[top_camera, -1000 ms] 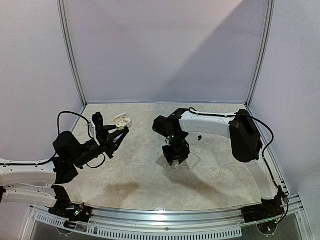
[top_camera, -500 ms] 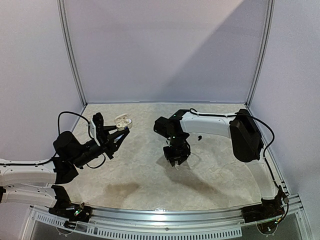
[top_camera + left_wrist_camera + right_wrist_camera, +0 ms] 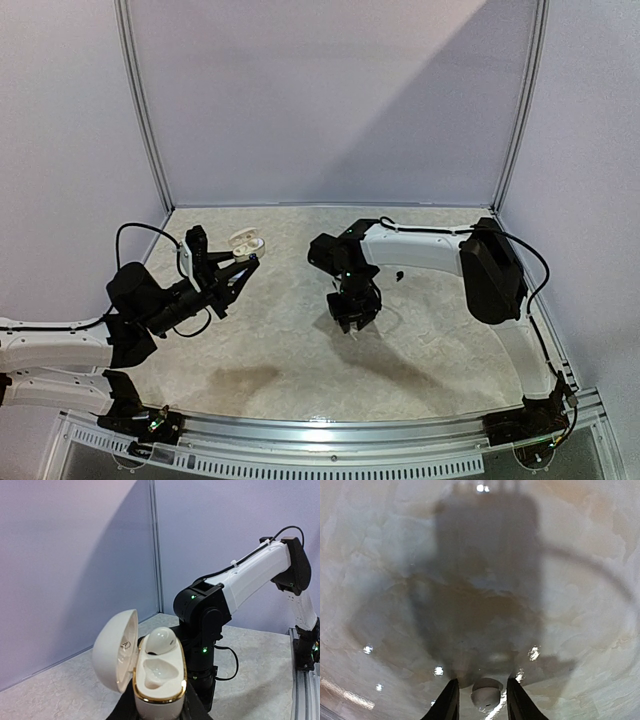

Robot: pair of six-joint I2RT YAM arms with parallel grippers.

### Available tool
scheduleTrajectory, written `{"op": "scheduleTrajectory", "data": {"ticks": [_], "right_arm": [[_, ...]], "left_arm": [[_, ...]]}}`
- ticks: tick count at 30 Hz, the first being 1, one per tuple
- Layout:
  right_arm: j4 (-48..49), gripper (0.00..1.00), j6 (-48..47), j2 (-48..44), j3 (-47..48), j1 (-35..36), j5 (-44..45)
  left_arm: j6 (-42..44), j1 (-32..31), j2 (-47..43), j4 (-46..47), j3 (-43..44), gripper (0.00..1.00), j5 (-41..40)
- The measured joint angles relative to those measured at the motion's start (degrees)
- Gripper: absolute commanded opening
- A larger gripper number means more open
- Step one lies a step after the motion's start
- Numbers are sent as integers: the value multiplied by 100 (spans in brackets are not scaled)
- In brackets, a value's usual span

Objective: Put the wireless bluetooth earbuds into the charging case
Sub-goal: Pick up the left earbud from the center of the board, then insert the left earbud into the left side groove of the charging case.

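My left gripper (image 3: 238, 264) is shut on the base of a white, gold-rimmed charging case (image 3: 159, 680), held up with its lid open to the left. One white earbud (image 3: 161, 641) sits in the far socket, and the near socket is empty. From above, the case (image 3: 245, 241) shows at the back left. My right gripper (image 3: 352, 325) points straight down at the table's middle. In the right wrist view its fingers (image 3: 482, 680) stand open on either side of a second white earbud (image 3: 486, 695) lying on the table, with a gap on each side.
The marbled tabletop (image 3: 300, 360) is boxed in by pale walls and metal posts (image 3: 143, 110). The right arm's black wrist (image 3: 205, 630) stands just beyond the held case. A small dark piece (image 3: 399, 273) lies by the right arm; I cannot tell what it is.
The right gripper has stayed down at the table and its fingers have narrowed around the earbud. The left arm and case have not moved.
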Motion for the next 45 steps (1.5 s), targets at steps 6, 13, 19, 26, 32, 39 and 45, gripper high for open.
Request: {"op": "scheduleTrajectory", "data": {"ticks": [6,13,19,26,32,39,45], "right_arm": [[-125,28,-20,0,0,0,44],[-184,22,-39,0,-2,0,50],[-177,19,-127,0,-2,0,70],[-160,5,-258,0,-2,0,101],[149,0,-345,-186,-13,0,334],[1952,0,-638,-2002,-240,111,741],[4653,0,-999,-3377,-612,702,791]], "left_arm": [[0,2,0,-2,0,0,2],[0,0,0,0,0,0,0],[0,2,0,0,0,0,0],[0,0,0,0,0,0,2],[20,2,0,0,0,0,-31],[450,2,4,46,0,0,-326],[726,7,33,85,9,0,-688]]}}
